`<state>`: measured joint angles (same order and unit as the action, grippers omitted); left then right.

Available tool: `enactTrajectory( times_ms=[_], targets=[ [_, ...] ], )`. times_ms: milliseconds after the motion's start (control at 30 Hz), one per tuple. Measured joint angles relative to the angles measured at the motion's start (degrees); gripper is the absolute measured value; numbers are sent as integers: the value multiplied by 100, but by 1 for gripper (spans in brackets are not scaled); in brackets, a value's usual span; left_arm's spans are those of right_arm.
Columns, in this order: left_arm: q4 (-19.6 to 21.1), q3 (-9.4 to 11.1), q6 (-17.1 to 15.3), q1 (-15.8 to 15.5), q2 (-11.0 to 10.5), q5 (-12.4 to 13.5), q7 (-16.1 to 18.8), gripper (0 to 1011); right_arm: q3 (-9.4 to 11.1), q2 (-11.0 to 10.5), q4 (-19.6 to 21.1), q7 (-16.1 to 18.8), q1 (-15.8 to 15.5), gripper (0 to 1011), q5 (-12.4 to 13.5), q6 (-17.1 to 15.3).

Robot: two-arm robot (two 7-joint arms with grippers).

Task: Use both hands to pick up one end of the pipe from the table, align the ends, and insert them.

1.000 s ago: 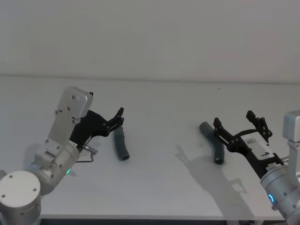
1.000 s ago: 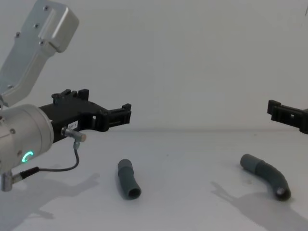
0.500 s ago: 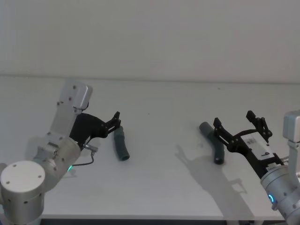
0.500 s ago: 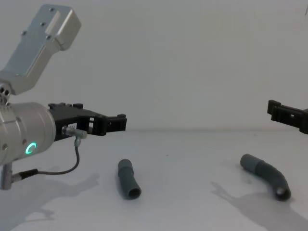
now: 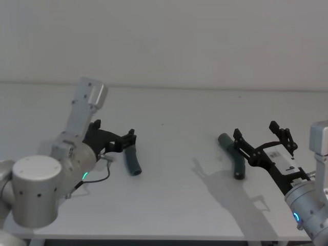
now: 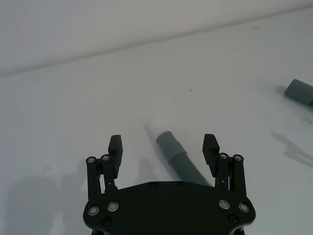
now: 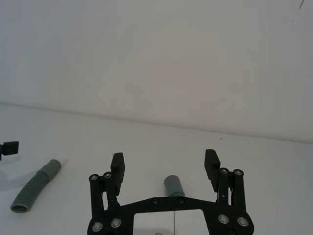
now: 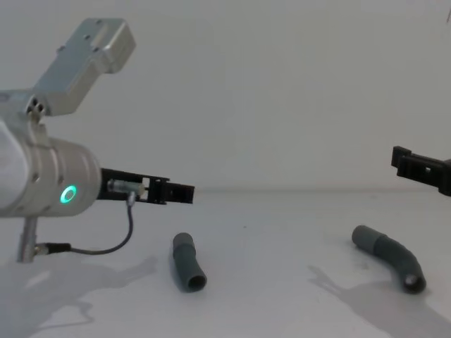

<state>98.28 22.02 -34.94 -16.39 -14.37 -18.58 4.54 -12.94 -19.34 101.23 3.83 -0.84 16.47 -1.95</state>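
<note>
The short pipe piece (image 5: 132,160) lies on the white table (image 5: 169,200); the right wrist view shows a pale glint on the table beside one end (image 7: 63,160). My left gripper (image 5: 128,138) hovers open just above its far end, not touching it. The left wrist view shows that piece (image 6: 181,159) below and between the open fingers of the left gripper (image 6: 163,144). The longer curved piece (image 5: 233,156) lies on the table to the right. My right gripper (image 5: 255,129) stands open over and just right of it, holding nothing. One cuffed end (image 7: 172,185) shows below the right gripper (image 7: 165,159).
A plain wall rises behind the table's far edge (image 5: 164,87). A thin cable (image 8: 106,246) loops under the left wrist. The stretch of table (image 8: 282,260) between the two pipe pieces is bare.
My left arm has swung its wrist down and forward, bringing its open gripper lower and level over the short piece. The right arm and both pipe pieces have not moved.
</note>
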Motion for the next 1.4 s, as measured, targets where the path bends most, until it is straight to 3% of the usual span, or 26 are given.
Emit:
enactTrajectory(
  times_ms=[167,500,933,1400],
  targets=[
    [-114,-10,-646,-223,222,-102,90,1000,0,0,0,0,0,1001,0,-1],
    [-500,-17,-1353,-629,614,-160,270,1000,0,0,0,0,0,1001,0,0],
    [-881,-92,-1648,-877,884,-141,428,1000,0,0,0,0,0,1001,0,0],
    [-1130,-207,-1637,-862,1027,-120,473,1000,0,0,0,0,0,1001,0,0]
  ],
)
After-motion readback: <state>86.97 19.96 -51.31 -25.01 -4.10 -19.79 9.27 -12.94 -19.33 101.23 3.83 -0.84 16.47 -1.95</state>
